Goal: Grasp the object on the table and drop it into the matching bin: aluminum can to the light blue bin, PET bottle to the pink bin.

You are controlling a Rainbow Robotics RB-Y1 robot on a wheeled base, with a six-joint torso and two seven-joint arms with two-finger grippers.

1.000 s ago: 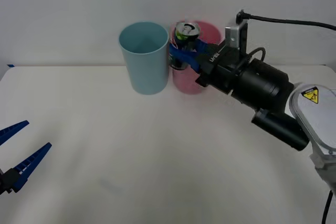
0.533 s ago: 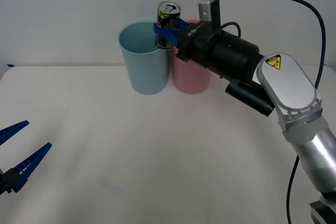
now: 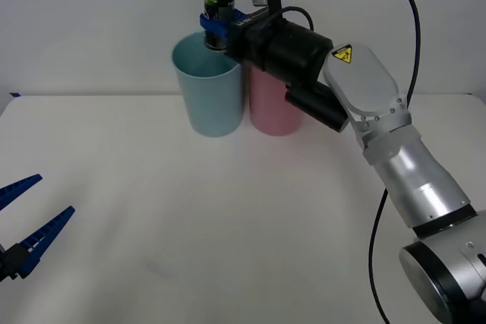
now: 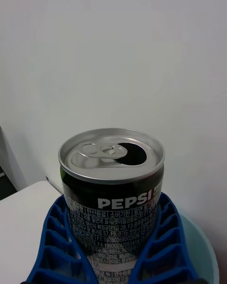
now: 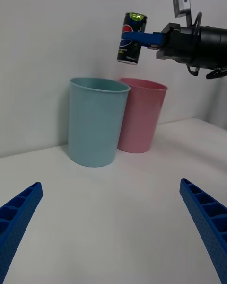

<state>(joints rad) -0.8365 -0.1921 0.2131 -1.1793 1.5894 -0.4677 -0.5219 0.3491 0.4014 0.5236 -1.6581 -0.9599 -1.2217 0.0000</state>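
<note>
Holding aluminum can (upright), right gripper above light blue bin.

Bins: blue bin left of pink bin, touching, at table's far edge.
Can: above blue bin's rim.

One can, one light blue bin, one pink bin and two grippers are showing.

A plain white wall stands behind, evenly lit.
</note>
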